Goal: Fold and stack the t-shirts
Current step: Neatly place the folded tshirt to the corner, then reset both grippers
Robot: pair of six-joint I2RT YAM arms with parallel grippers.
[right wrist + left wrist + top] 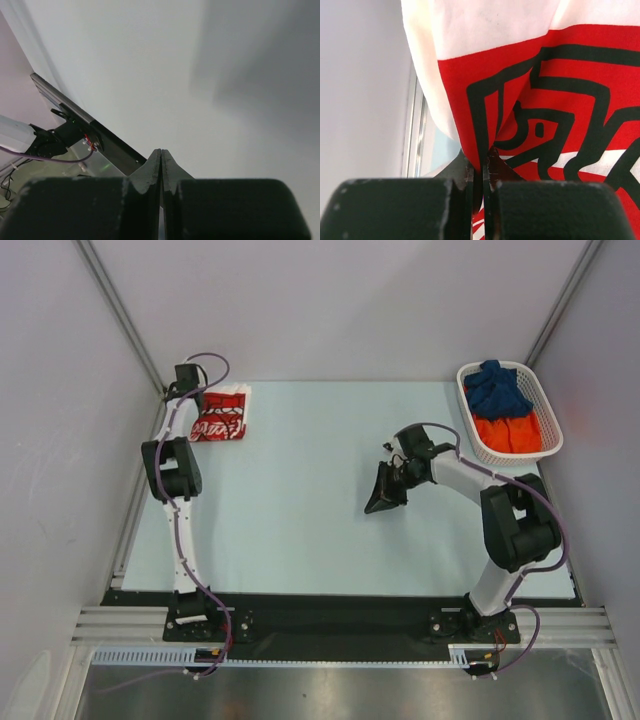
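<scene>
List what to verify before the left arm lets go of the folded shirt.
1. Grip: ok. The left gripper has its jaws shut on the white-and-red shirt.
2. Fold: ok. It is a compact rectangle at the far left corner of the table.
3. Held edge lying flat: cannot tell.
4. Other arm clear: ok. The right gripper is shut, empty and mid-table.
5. Next shirts ready: ok. The blue shirt and orange shirt are in the basket.
</scene>
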